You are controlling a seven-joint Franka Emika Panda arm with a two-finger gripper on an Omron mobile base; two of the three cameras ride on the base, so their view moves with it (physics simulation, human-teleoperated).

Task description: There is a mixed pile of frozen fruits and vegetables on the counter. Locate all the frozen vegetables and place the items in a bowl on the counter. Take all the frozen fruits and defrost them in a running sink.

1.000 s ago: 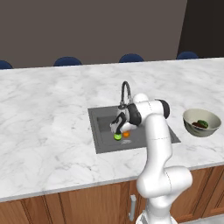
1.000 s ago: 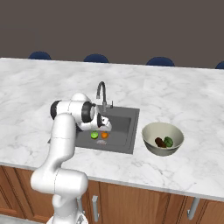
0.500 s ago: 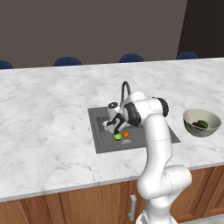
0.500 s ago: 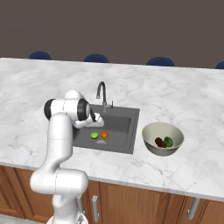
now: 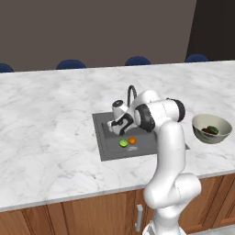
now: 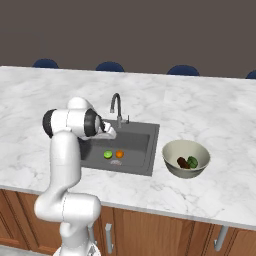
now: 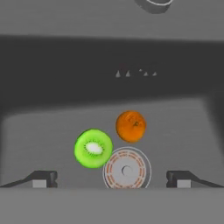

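In the dark grey sink (image 5: 103, 126) lie the two frozen fruits, a lime-green piece (image 5: 123, 143) and an orange ball (image 5: 132, 140), side by side near the round drain (image 7: 127, 169). My gripper (image 5: 115, 125) hangs open over the sink's left part, just above and apart from them, holding nothing. The hand view looks down on the green piece (image 7: 93, 148) and the orange (image 7: 130, 126), with the fingertips (image 7: 43, 178) spread wide. The beige bowl (image 6: 172, 150) on the counter (image 6: 210, 110) holds the frozen vegetables: a dark brown piece (image 6: 183, 162) and a dark green one (image 6: 192, 161).
A thin dark curved faucet (image 6: 116, 102) rises at the sink's back edge, close to the arm's wrist. Blue chair tops (image 5: 71, 64) line the counter's far side. Brown wooden cabinet fronts (image 6: 165, 235) run below the near edge.
The hand has drawn up and back to the left, away from the two fruits. They stay where they lay in the sink. The jaws remain open.
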